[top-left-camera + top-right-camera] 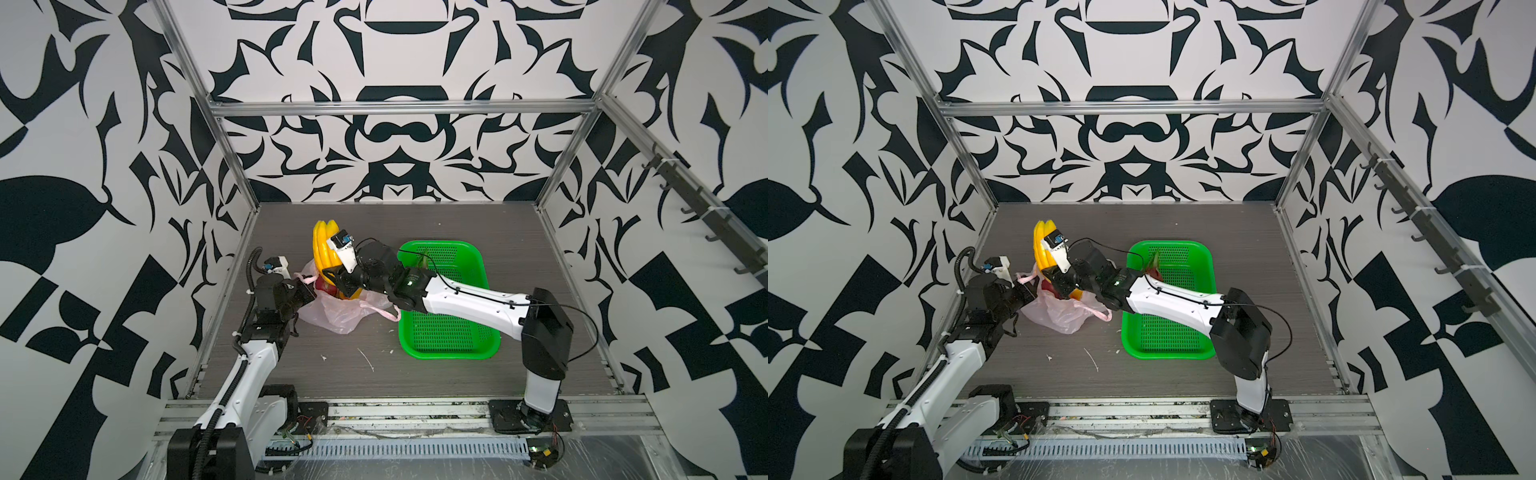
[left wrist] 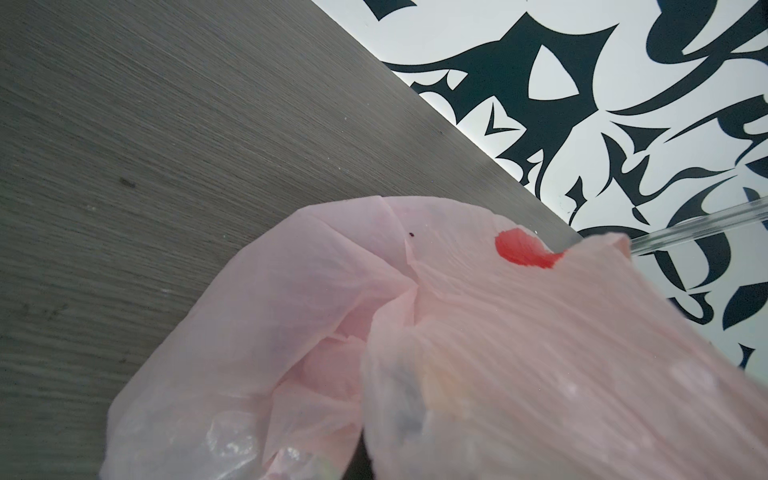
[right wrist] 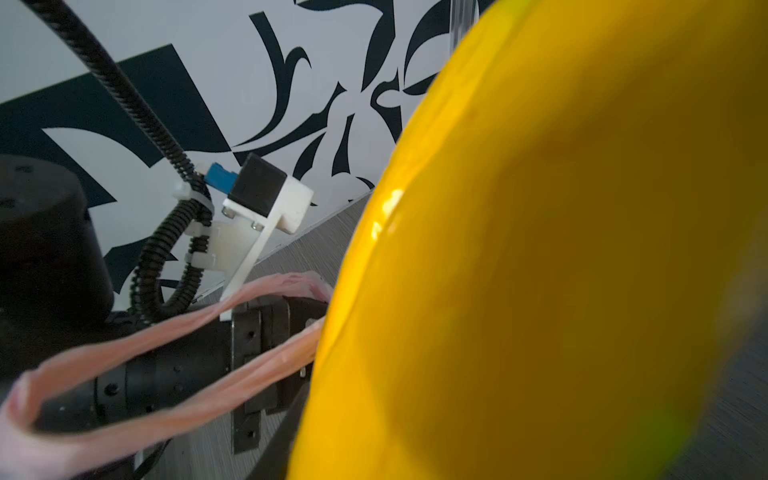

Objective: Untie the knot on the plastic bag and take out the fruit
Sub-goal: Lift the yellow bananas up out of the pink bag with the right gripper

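Scraps (image 1: 365, 360) of white lay nearest on the counter (image 1: 415, 374). Behind them the plastic bag (image 1: 336, 318) sat slumped with its mouth open, and no knot could be seen. The left fingers (image 1: 311, 292) were together on its rim, probably to keep the mouth wide and the bag in place. The right fingers (image 1: 334, 279) were clamped on the low end of the bananas (image 1: 321, 248), held above the bag. A reddish fruit (image 1: 322, 286) lay inside. Farther right, the green basket (image 1: 451, 353) held a dragon fruit (image 1: 1155, 266), so it was likely the place for the bananas also.

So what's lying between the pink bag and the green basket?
Just the plastic bag's own loop handle, trailing over bare table toward the green basket; the right arm passes above. Both top views show it.
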`<state>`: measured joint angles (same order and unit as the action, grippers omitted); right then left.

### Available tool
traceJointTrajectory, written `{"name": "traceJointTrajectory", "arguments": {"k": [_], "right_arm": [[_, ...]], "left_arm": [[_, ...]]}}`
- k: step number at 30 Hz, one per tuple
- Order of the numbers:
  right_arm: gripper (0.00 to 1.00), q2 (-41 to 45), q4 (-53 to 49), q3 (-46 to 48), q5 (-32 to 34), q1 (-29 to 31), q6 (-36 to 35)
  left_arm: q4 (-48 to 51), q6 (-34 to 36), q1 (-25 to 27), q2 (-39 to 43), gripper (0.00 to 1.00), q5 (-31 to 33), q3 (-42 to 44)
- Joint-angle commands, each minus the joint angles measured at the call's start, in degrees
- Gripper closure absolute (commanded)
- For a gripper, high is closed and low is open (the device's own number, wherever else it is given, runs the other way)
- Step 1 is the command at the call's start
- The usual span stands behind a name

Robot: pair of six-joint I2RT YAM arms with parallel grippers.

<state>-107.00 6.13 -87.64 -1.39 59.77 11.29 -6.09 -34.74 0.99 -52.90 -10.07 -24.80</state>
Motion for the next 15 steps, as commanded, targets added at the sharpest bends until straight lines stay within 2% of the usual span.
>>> {"name": "traceJointTrajectory", "arguments": {"k": [1, 15], "right_arm": [[0.80, 0.23, 6.45, -3.64, 1.68, 0.54, 2.46], [0.80, -1.41, 13.33, -6.06, 4.22, 1.36, 5.93]], "left_arm": [[0.55, -0.61, -0.12, 0.96, 1.00, -0.83, 1.29], [0.37, -0.83, -0.12, 1.71, 1.00, -0.23, 2.43]]}}
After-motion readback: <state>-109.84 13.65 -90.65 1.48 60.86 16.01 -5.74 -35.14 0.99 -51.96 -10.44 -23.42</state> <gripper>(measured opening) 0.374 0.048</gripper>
